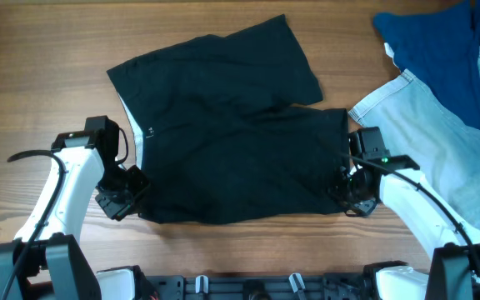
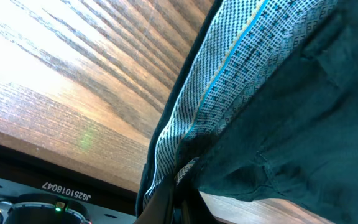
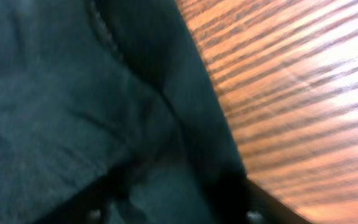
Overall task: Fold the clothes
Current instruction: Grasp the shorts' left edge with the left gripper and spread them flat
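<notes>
lying flat overhead, shorts show dotted lining close-up.

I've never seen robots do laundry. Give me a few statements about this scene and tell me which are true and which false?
1. The black shorts lie on a wooden table. True.
2. The shorts are already folded into a small square. False: they are spread out, with both legs showing.
3. The left pincer and right pincer are at opposite ends of the shorts' near edge. True.
4. The pale denim garment lies on top of the shorts. False: it lies to their right.
5. The deep blue cloth is at the table's left edge. False: it is at the far right.
</notes>
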Tool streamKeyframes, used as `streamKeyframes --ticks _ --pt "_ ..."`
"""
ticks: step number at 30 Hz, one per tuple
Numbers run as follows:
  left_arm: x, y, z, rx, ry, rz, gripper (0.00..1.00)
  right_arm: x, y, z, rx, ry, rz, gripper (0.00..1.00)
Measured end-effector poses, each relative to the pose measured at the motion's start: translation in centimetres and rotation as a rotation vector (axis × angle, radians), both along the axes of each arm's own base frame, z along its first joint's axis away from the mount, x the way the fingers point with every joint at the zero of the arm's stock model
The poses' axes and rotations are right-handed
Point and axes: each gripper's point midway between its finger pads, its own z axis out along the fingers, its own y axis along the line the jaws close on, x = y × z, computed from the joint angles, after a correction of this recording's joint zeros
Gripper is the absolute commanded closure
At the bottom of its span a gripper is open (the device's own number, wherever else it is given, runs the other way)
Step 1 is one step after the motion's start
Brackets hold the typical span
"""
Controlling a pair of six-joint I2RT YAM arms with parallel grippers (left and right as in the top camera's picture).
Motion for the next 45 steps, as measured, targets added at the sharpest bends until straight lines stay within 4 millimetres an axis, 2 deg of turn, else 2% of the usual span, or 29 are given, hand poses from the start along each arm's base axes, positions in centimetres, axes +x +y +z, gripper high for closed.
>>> streamKeyframes --ticks 1,4,8,11,12,15,18,20,21,23,24,25,26,28,31,34,36,38,40,42,45 --pt "0.0 0.0 0.0 0.003 0.0 -0.001 0.96 0.1 0.0 -0.3 0.004 -0.013 -0.008 0.96" --pt "0.0 0.0 0.0 0.003 0.0 -0.001 0.96 1.9 1.0 -0.2 0.06 -0.09 -0.013 0.96" --pt "0.1 0.2 -0.1 0.008 -0.006 -0.002 0.96 2.5 1.8 0.2 0.107 -0.114 0.006 0.96" --pt "0.4 0.8 -0.2 0.041 -0.016 -0.008 0.96 4.5 2.0 2.8 0.105 -0.183 0.042 0.96" --pt "0.2 0.8 -0.2 0.04 -0.007 -0.002 0.96 3.7 1.8 3.5 0.096 -0.136 0.039 0.96" --pt "-0.4 1.1 0.0 0.025 0.017 0.033 0.96 0.7 1.1 3.4 0.063 -0.008 0.032 0.96" --pt "-0.3 0.7 0.7 -0.007 -0.016 0.015 0.96 1.0 1.0 4.2 0.061 -0.048 0.033 0.96" --pt "-0.3 0.4 2.1 -0.02 -0.065 0.001 0.96 1.8 1.1 6.1 0.067 -0.134 0.034 0.96" --pt "-0.1 0.3 3.6 -0.023 -0.127 -0.009 0.96 3.2 1.1 8.6 0.07 -0.237 0.036 0.96" --pt "0.6 0.3 5.3 -0.011 -0.241 -0.014 0.96 5.3 1.0 12.2 0.06 -0.381 0.034 0.96" --pt "0.7 0.3 5.9 -0.007 -0.28 -0.014 0.9 5.4 0.9 12.4 0.056 -0.392 0.036 0.96" --pt "0.6 0.3 6.0 -0.007 -0.284 -0.014 0.66 5.2 0.8 12.2 0.051 -0.379 0.035 0.96" --pt "0.4 0.2 6.0 -0.008 -0.274 -0.012 0.5 4.9 0.7 11.7 0.044 -0.349 0.037 0.96" --pt "-0.3 0.0 5.9 -0.018 -0.237 -0.006 0.26 4.4 0.6 10.4 0.032 -0.285 0.04 0.96" --pt "-2.0 -1.5 6.2 -0.104 -0.155 0.016 0.16 4.3 0.6 9.5 0.025 -0.245 0.052 0.96" --pt "-1.9 -2.5 6.5 -0.153 -0.133 0.109 0.17 4.4 0.6 9.3 0.022 -0.24 0.058 0.96" --pt "-1.5 -2.7 5.6 -0.155 -0.122 0.215 0.18 4.5 0.5 9.3 0.02 -0.244 0.058 0.96" --pt "-1.7 -2.8 3.5 -0.149 -0.095 0.309 0.2 4.5 0.5 9.3 0.019 -0.244 0.061 0.96" --pt "-3.0 -2.9 0.6 -0.128 -0.031 0.404 0.2 4.5 0.5 9.3 0.019 -0.244 0.065 0.96" --pt "-4.6 -3.0 -1.7 -0.105 0.027 0.483 0.26 4.5 0.5 9.3 0.019 -0.244 0.065 0.95" --pt "-4.9 -2.9 -4.3 -0.084 0.014 0.551 0.37 4.3 0.5 9.2 0.017 -0.237 0.069 0.96"
